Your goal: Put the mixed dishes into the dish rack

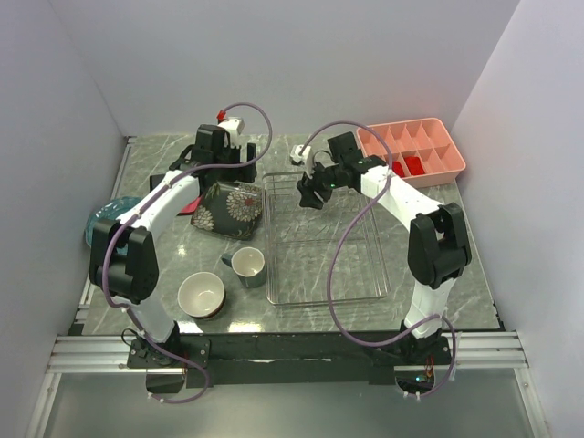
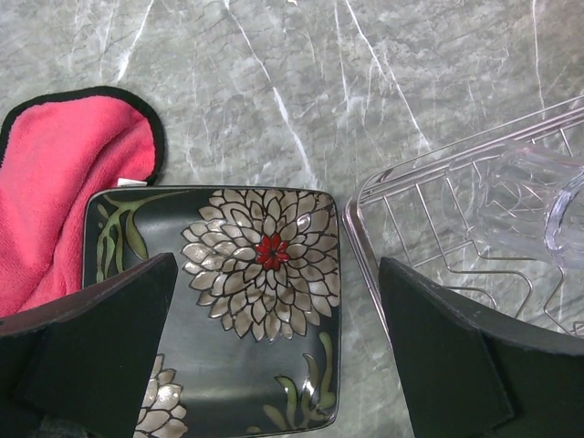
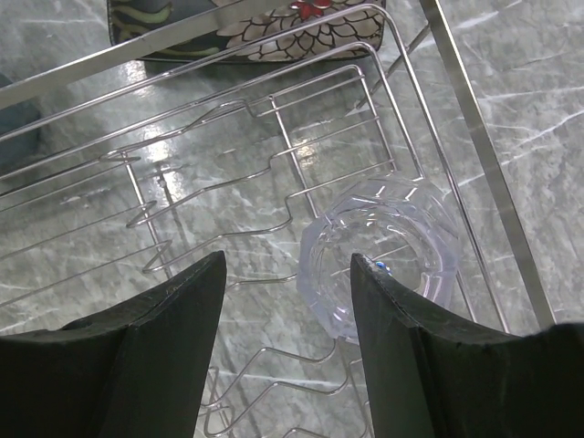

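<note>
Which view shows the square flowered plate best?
The left wrist view: the square flowered plate sits large below the open left hand, pattern sharp. The top view shows it small, left of the dish rack. The right wrist view catches only its edge beyond the wires.

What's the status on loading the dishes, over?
Left gripper open, above the flowered plate. Right gripper open over the rack. Rack holds a clear glass, no dishes. Pink cloth touching the plate's edge.

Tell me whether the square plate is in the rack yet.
Out. The square plate lies on the table beside the rack, wholly outside its wire rim.
</note>
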### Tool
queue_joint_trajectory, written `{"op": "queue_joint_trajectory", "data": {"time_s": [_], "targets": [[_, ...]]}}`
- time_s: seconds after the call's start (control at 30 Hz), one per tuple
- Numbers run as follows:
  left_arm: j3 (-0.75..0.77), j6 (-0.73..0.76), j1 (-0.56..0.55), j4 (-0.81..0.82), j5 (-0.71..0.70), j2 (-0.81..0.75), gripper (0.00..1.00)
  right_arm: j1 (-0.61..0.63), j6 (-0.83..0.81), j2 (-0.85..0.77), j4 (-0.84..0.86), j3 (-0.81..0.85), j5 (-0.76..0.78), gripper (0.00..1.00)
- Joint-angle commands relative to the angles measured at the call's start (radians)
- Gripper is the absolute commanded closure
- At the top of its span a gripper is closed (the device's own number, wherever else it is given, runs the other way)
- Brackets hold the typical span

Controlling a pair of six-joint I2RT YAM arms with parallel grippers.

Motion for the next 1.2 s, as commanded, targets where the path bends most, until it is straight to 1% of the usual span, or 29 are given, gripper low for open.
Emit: {"op": "queue_joint_trajectory", "data": {"time_s": [0.0, 0.07, 0.17, 0.33, 0.43, 0.47, 0.5, 0.57, 0.63, 0.67, 0.77, 0.9, 1.03, 1.17], "targets": [[0.01, -0.019, -0.003, 0.033, 0.015, -0.037, 0.02, 0.016, -0.019, 0.012, 0.04, -0.011, 0.067, 0.36], [0.01, -0.021, -0.003, 0.033, 0.017, -0.034, 0.02, 0.03, -0.005, 0.023, 0.063, -0.011, 0.133, 0.37], [0.013, -0.024, -0.003, 0.033, 0.02, -0.03, 0.02, 0.036, 0.026, 0.056, 0.073, 0.015, 0.191, 0.39], [0.021, -0.027, -0.003, 0.033, 0.026, -0.025, 0.02, 0.041, 0.049, 0.084, 0.097, 0.03, 0.244, 0.45], [0.021, -0.029, -0.002, 0.035, 0.027, -0.023, 0.02, 0.041, 0.047, 0.089, 0.097, 0.038, 0.265, 0.52], [0.021, -0.029, -0.003, 0.036, 0.029, -0.02, 0.02, 0.041, 0.041, 0.089, 0.09, 0.041, 0.262, 0.57], [0.019, -0.03, -0.003, 0.036, 0.03, -0.02, 0.03, 0.042, 0.041, 0.086, 0.093, 0.038, 0.277, 0.6], [0.018, -0.033, -0.003, 0.038, 0.034, -0.017, 0.03, 0.041, 0.043, 0.078, 0.102, 0.03, 0.29, 0.64], [0.019, -0.033, -0.003, 0.038, 0.035, -0.017, 0.03, 0.041, 0.049, 0.053, 0.117, 0.018, 0.3, 0.62], [0.019, -0.033, -0.002, 0.038, 0.032, -0.017, 0.03, 0.039, 0.059, 0.018, 0.154, -0.013, 0.296, 0.53], [0.024, -0.035, -0.003, 0.038, 0.035, -0.016, 0.03, 0.039, 0.063, -0.043, 0.236, -0.085, 0.304, 0.41], [0.031, -0.041, -0.002, 0.039, 0.046, -0.008, 0.03, 0.041, 0.098, -0.04, 0.249, -0.082, 0.35, 0.36], [0.039, -0.046, -0.003, 0.039, 0.055, 0.003, 0.04, 0.041, 0.118, -0.033, 0.275, -0.074, 0.386, 0.35], [0.039, -0.046, -0.003, 0.038, 0.058, 0.004, 0.04, 0.042, 0.127, 0.016, 0.235, -0.03, 0.411, 0.34]]}}
